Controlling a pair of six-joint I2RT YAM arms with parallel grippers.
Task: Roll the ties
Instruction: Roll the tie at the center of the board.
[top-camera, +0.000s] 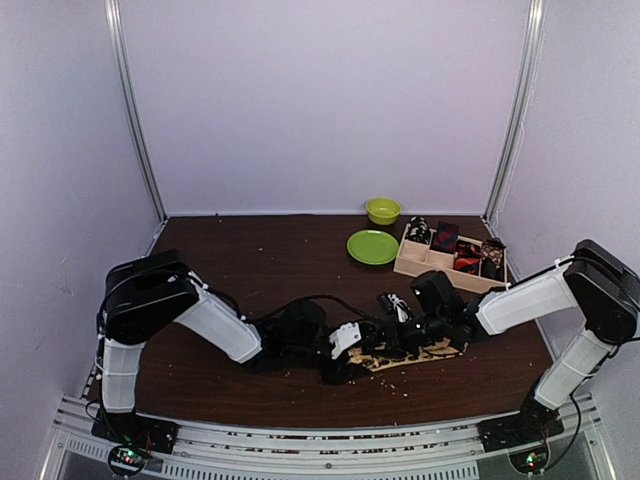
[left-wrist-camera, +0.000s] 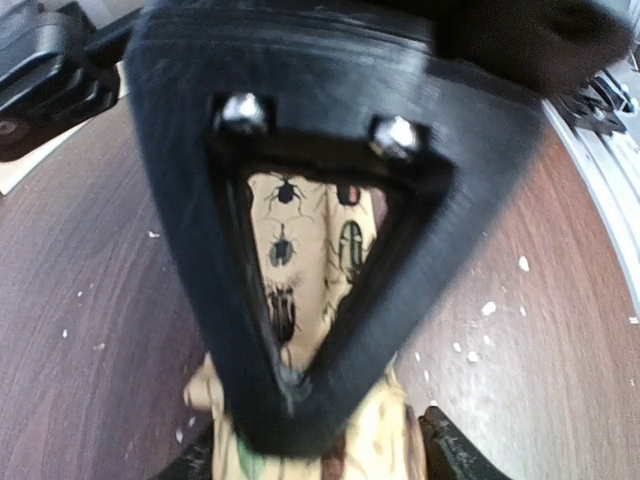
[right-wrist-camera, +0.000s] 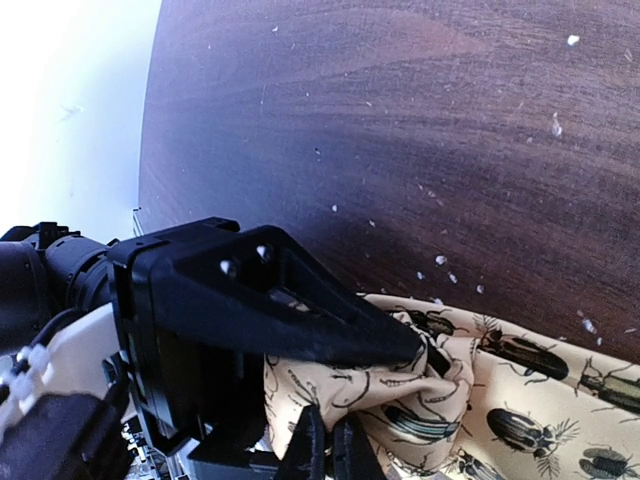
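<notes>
A long tan tie (top-camera: 425, 352) printed with dark beetles lies on the dark wooden table near the front centre. Both grippers meet at its left end, where the fabric is bunched. My right gripper (right-wrist-camera: 328, 442) is shut on a fold of the tie (right-wrist-camera: 520, 400). My left gripper (left-wrist-camera: 320, 455) is open, one finger on each side of the tie (left-wrist-camera: 310, 260). In the top view the left gripper (top-camera: 345, 352) is just left of the right gripper (top-camera: 395, 335). Small rolled ties (top-camera: 445, 237) sit in the wooden tray (top-camera: 440, 276).
The tray stands at the back right, with a green plate (top-camera: 372, 246) and a green bowl (top-camera: 382, 210) to its left. White crumbs (right-wrist-camera: 440, 260) are scattered on the table. White walls enclose the table on three sides.
</notes>
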